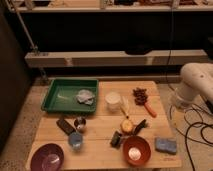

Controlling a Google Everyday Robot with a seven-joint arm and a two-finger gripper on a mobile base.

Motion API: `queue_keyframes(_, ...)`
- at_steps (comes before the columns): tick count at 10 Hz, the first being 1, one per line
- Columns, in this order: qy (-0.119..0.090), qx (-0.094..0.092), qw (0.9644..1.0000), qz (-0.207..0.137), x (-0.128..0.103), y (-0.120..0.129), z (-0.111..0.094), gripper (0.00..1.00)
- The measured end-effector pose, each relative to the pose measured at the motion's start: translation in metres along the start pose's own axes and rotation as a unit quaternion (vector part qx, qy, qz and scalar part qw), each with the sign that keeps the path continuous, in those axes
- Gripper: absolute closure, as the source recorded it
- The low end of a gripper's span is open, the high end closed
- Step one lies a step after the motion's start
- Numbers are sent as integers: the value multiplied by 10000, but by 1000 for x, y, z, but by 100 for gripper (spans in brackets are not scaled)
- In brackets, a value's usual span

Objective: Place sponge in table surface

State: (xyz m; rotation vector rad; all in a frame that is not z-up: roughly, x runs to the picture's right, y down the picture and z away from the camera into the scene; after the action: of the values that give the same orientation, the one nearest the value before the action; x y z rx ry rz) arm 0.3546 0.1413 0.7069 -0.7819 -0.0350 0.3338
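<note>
Robot lab, white arm, floor cables, metal shelving, claw hidden

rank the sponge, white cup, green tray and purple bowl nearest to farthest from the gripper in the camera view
The gripper sits at the white arm's end, off the table's right edge.
1. Blue sponge, front right corner, then white cup, mid-table.
2. Green tray, back left.
3. Purple bowl, front left corner.
</note>
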Motion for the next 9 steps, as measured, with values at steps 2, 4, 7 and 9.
queue_keyframes(2,-680,-65,9977,32,37,14,5,20)
queue_keyframes(4,-1858,-265,9820,-198,64,36,14,20)
queue_keyframes(7,-2997,-184,9520,-592,85,59,20,20)
queue_keyframes(9,-3088,-151,9487,-660,86,61,21,20)
